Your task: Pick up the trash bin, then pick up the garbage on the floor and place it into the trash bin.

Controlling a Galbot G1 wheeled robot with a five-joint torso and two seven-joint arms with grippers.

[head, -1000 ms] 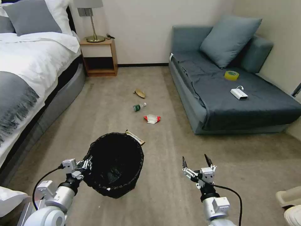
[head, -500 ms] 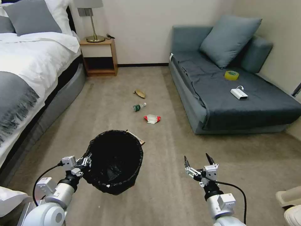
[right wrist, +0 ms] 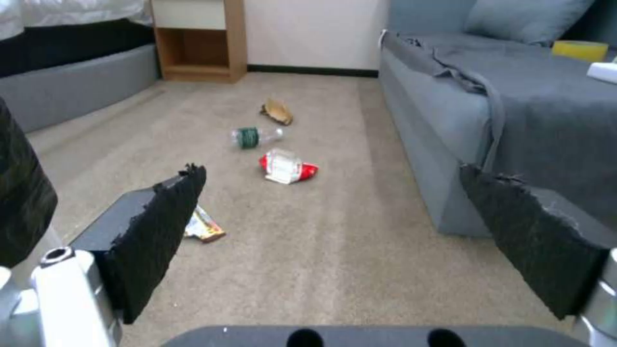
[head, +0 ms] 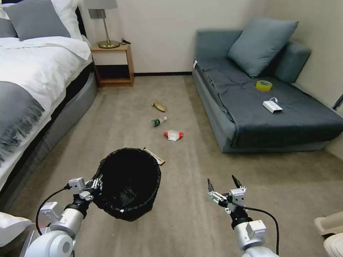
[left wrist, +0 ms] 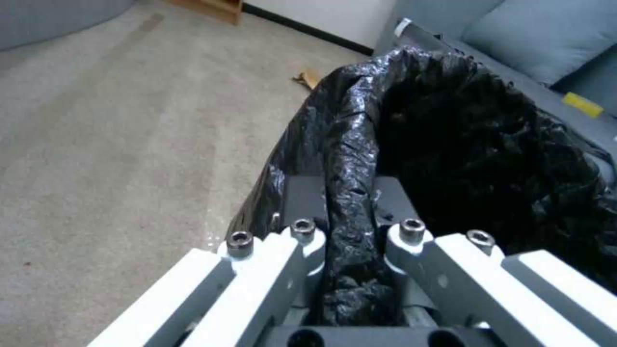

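Observation:
The black mesh trash bin hangs tilted just above the carpet at lower left, its lined rim pinched by my left gripper, which is shut on it. My right gripper hovers open and holding nothing at lower right, above bare carpet. Garbage lies on the floor ahead: a gold-yellow wrapper just behind the bin, a crushed red-and-white carton, a small clear bottle with a green label and a tan curled scrap. The right wrist view shows the carton, bottle, scrap and wrapper.
A bed runs along the left and a wooden nightstand with a lamp stands at the back wall. A grey-blue sofa on the right carries a yellow tape roll and a white box with a cable.
The bin has stayed at the same height in my left gripper and shifted slightly left. My right arm has wavered slightly and stays open.

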